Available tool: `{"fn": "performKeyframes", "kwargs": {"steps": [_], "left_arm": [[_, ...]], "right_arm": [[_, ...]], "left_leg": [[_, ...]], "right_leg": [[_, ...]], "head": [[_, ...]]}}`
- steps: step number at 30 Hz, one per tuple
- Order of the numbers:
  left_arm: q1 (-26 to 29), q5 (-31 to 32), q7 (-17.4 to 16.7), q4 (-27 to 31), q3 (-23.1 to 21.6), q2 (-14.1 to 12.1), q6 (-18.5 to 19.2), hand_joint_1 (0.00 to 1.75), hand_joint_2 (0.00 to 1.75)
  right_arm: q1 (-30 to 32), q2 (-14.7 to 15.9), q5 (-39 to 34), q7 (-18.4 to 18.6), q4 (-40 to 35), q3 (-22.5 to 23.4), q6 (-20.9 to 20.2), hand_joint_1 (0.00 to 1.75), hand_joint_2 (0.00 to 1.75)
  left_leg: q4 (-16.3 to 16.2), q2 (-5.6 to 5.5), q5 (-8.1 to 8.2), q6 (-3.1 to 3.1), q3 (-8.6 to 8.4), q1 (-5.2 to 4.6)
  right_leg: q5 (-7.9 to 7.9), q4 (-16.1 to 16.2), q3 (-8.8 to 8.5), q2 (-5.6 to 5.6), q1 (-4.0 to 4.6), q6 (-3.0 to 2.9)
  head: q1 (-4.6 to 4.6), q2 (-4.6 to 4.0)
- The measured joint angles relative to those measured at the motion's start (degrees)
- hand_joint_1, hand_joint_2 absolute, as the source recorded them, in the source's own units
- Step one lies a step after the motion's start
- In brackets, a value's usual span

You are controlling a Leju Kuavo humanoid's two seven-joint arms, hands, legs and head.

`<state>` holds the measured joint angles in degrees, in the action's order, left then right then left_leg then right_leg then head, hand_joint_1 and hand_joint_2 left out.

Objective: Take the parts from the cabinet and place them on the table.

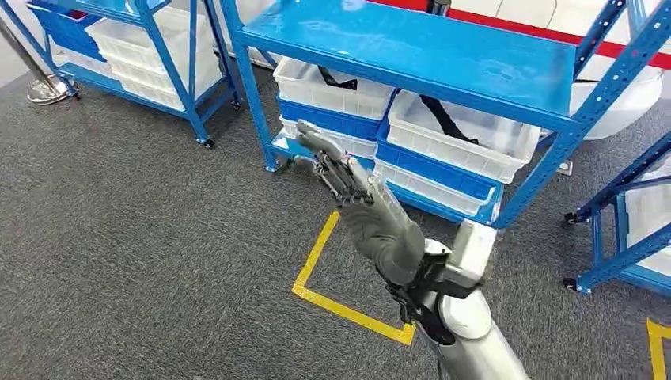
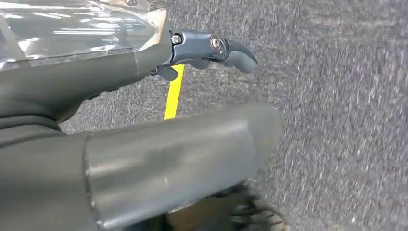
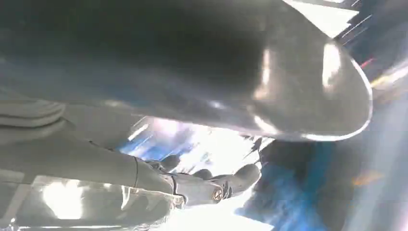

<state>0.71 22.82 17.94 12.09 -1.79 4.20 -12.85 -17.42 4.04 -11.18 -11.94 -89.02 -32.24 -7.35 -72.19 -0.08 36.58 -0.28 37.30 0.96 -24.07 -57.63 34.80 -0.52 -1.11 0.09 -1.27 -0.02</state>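
The right arm (image 1: pixel 475 332) reaches forward and up from the lower edge of the head view, its right hand (image 1: pixel 356 198) held out flat with fingers straight and apart — empty — while the left hand (image 2: pixel 144 120) hangs, fingers extended, holding nothing.

Right hand (image 1: pixel 360 202) reaches, fingers (image 1: pixel 316 146) extended, toward the cabinet (image 1: pixel 443 59).

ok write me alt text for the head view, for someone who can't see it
The robot's right hand is raised with fingers extended and holding nothing, reaching toward a blue metal cabinet whose lower shelf holds white and blue bins, some containing black parts. Below, grey carpet carries yellow floor tape; more blue racks stand at the sides.
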Motion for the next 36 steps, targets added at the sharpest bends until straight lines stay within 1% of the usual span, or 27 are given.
{"fn": "performKeyframes", "kwargs": {"steps": [1,2,3,4,5,6,7,8,9,11,12,13,14,17,19,22,25,26,27,29,30,31,32,33,34,35,36], "left_arm": [[0.2,-0.1,-0.1,0.0,0.0,0.0,0.0,0.0,0.0],[0.4,-0.3,-0.2,0.0,0.0,0.0,0.0,0.0,0.0],[0.5,-0.5,-0.3,0.0,0.1,0.0,-0.2,0.0,0.0],[0.6,-0.5,-0.3,0.0,0.2,0.0,-0.3,0.0,0.0],[0.6,-0.5,-0.4,0.0,0.4,0.0,-0.4,0.0,0.0],[0.5,-0.5,-0.4,0.0,0.5,0.0,-0.6,0.0,0.0],[0.6,-0.5,-0.5,0.0,0.6,0.0,-0.7,0.0,0.0],[0.6,-0.5,-0.5,0.0,0.8,0.0,-0.8,0.0,0.0],[0.6,-0.5,-0.7,0.0,0.9,0.1,-0.8,0.0,0.0],[0.7,-0.5,-0.9,0.0,1.0,0.0,-0.9,0.0,0.0],[0.7,-0.4,-0.9,0.0,1.0,0.0,-0.9,0.0,0.0],[0.7,-0.1,-1.0,0.0,1.0,0.0,-0.9,0.0,0.0],[0.7,-0.1,-1.2,0.0,1.0,0.1,-0.8,0.0,0.0],[0.9,0.4,-1.9,0.0,1.0,0.0,-0.8,0.0,0.0],[0.9,0.8,-1.9,0.0,1.0,0.0,-0.2,0.0,0.0],[0.8,1.6,-1.9,0.0,1.0,0.0,0.6,0.0,0.0],[0.7,2.0,-1.9,0.0,1.0,-0.1,1.1,0.0,0.0],[0.6,2.4,-1.9,0.0,0.9,-0.1,1.1,0.0,0.0],[0.6,2.5,-1.9,0.0,0.9,-0.2,1.1,0.0,0.0],[0.4,2.7,-1.9,0.0,0.7,-0.3,1.3,0.0,0.0],[0.3,2.8,-2.0,0.0,0.7,-0.3,1.4,0.0,0.0],[0.3,2.9,-2.1,0.0,0.7,-0.3,1.4,0.0,0.0],[0.2,2.9,-2.2,0.0,0.7,-0.3,1.4,0.0,0.0],[0.1,2.9,-2.3,0.0,0.7,-0.3,1.4,0.0,0.0],[0.1,2.9,-2.4,0.0,0.7,-0.4,1.5,0.0,0.0],[0.0,2.9,-2.4,0.0,0.6,-0.3,1.6,0.0,0.0],[0.0,2.9,-2.5,0.0,0.5,-0.3,1.6,0.0,0.0]], "right_arm": [[0.1,0.1,2.4,1.4,2.1,0.3,2.5,0.0,0.0],[0.3,0.2,4.6,2.3,4.4,0.8,4.9,0.0,0.0],[0.5,0.4,7.6,2.9,8.2,1.6,8.3,0.0,0.0],[0.5,0.5,9.7,2.4,12.1,2.6,10.1,0.0,0.0],[0.7,0.6,10.9,1.6,15.4,3.6,10.7,0.0,0.0],[0.8,0.6,11.6,0.5,18.6,4.9,10.9,0.0,0.0],[0.7,0.6,12.0,-0.1,20.5,5.7,10.9,0.0,0.0],[0.8,0.6,12.3,-0.1,22.2,6.2,10.9,0.0,0.0],[1.0,0.6,12.7,0.3,23.5,6.7,11.0,0.0,0.0],[1.5,0.7,14.0,4.7,26.2,8.0,12.9,0.0,0.0],[1.9,0.8,14.8,6.9,28.0,8.8,14.9,0.0,0.0],[2.3,1.2,15.7,8.0,30.6,10.1,17.0,0.0,0.0],[2.9,1.5,16.3,8.4,33.4,11.5,18.7,0.0,0.0],[4.5,2.4,17.7,9.3,43.4,16.1,20.7,0.0,0.0],[6.1,3.1,19.1,10.6,50.7,18.4,20.0,0.0,0.0],[8.2,3.5,21.2,15.1,60.0,19.6,17.8,0.0,0.0],[10.7,3.4,21.4,18.1,65.3,20.0,15.5,0.0,0.0],[11.6,3.3,21.4,19.9,67.7,20.0,14.0,0.0,0.0],[12.0,3.1,21.4,20.6,68.7,20.1,13.3,0.0,0.0],[13.3,2.4,21.0,22.2,71.2,20.6,11.6,0.0,0.0],[13.8,2.1,20.9,22.5,71.9,20.7,11.2,0.0,0.0],[14.3,2.1,20.8,22.9,72.8,20.9,10.7,0.0,0.0],[14.8,1.8,20.8,22.9,73.1,20.9,10.6,0.0,0.0],[15.0,1.2,20.8,23.2,74.1,20.9,10.1,0.0,0.0],[15.1,1.0,20.8,23.4,74.7,20.9,10.0,0.0,0.0],[15.2,0.9,20.8,23.5,75.1,20.9,9.9,0.0,0.0],[15.4,0.9,20.8,23.6,75.4,20.9,9.9,0.0,0.0]], "left_leg": [[-2.6,-0.05,0.5,0.0,1.64,0.0],[-3.1,-0.06,-0.33,0.1,2.42,0.0],[-1.0,-0.05,-2.46,0.25,1.81,0.02],[3.1,-0.06,-5.12,0.41,0.06,0.02],[8.4,-0.09,-7.83,0.59,-2.48,0.03],[13.0,-0.44,-9.05,0.81,-4.67,0.09],[13.3,-0.42,-8.95,0.81,-4.7,-0.25],[13.5,-0.32,-9.21,0.92,-4.59,-0.14],[13.5,-0.19,-9.35,0.65,-4.47,-0.23],[13.5,-0.24,-9.43,0.92,-4.49,-0.49],[13.5,-0.31,-9.38,1.1,-4.55,-0.52],[13.5,-0.43,-9.34,1.19,-4.62,-0.52],[13.5,-0.51,-9.28,1.46,-4.64,-0.51],[13.5,-0.49,-9.27,1.59,-4.53,-0.59],[13.4,-0.47,-9.18,1.72,-4.5,-0.62],[13.4,-0.47,-9.01,1.93,-4.49,-0.62],[13.5,-0.47,-8.98,1.96,-4.42,-0.62],[13.4,-0.46,-8.91,1.96,-4.4,-0.63],[13.2,-0.38,-8.66,2.42,-4.24,-0.83],[13.5,-0.31,-8.74,2.94,-4.47,-0.93],[14.1,-0.22,-9.01,3.23,-4.75,-0.92],[15.6,0.26,-10.0,3.36,-5.69,-0.05],[16.5,0.7,-10.22,3.6,-6.31,-0.3],[16.6,1.31,-10.39,3.82,-6.46,-0.27],[16.6,1.8,-10.36,3.8,-6.45,-0.27],[16.6,2.17,-10.32,3.72,-6.45,-0.27],[16.6,2.62,-10.24,3.59,-6.43,-0.22]], "right_leg": [[0.0,0.0,0.01,0.34,0.11,-0.02],[0.0,0.0,0.01,0.63,0.17,-0.01],[0.02,0.0,-0.04,0.84,0.18,0.01],[0.05,0.0,-0.12,1.04,0.18,0.07],[0.08,-0.1,-0.16,1.16,0.18,0.15],[0.13,-0.3,-0.06,1.24,0.22,0.28],[0.03,-0.5,0.16,1.34,1.09,0.66],[-0.02,-0.6,0.35,1.34,1.01,0.74],[-0.15,-0.6,0.42,1.35,1.1,0.5],[0.03,-0.3,0.33,1.3,0.93,0.72],[0.05,0.0,0.45,1.26,0.91,0.77],[0.02,0.1,0.33,1.19,0.91,0.85],[0.03,0.2,0.23,1.08,0.92,0.89],[0.26,0.4,-0.29,1.06,0.87,1.26],[0.26,0.4,-0.26,1.06,0.86,1.3],[0.13,0.5,-0.22,1.07,0.87,1.54],[0.0,0.5,-0.12,1.08,0.88,1.73],[0.02,0.5,-0.15,1.09,0.85,1.75],[0.2,0.8,-0.21,1.14,0.41,2.06],[0.27,0.9,-0.24,1.31,0.37,2.47],[0.36,1.0,-0.34,1.46,0.54,2.65],[0.08,0.4,0.11,1.41,0.85,2.6],[-1.12,-1.5,0.91,1.21,0.69,2.38],[-3.33,-6.1,3.07,1.21,0.57,1.97],[-5.24,-10.9,5.45,1.2,0.37,1.89],[-6.46,-14.4,7.15,1.2,0.19,2.0],[-7.18,-17.1,8.52,1.18,-0.08,2.39]], "head": [[0.0,0.0],[0.0,0.0],[0.0,0.0],[0.0,0.0],[0.0,0.0],[0.0,0.0],[0.0,0.0],[-0.11,0.0],[-0.11,0.0],[-0.09,0.0],[-0.11,0.0],[-0.09,0.0],[-0.11,0.0],[-0.09,0.0],[-0.09,0.0],[-0.09,0.0],[-0.07,0.0],[-0.09,0.0],[-0.09,0.0],[-0.07,0.0],[-0.07,0.0],[-0.09,0.0],[-0.13,0.0],[-0.33,0.0],[-0.31,0.0],[-0.33,0.0],[-0.31,0.0]]}}
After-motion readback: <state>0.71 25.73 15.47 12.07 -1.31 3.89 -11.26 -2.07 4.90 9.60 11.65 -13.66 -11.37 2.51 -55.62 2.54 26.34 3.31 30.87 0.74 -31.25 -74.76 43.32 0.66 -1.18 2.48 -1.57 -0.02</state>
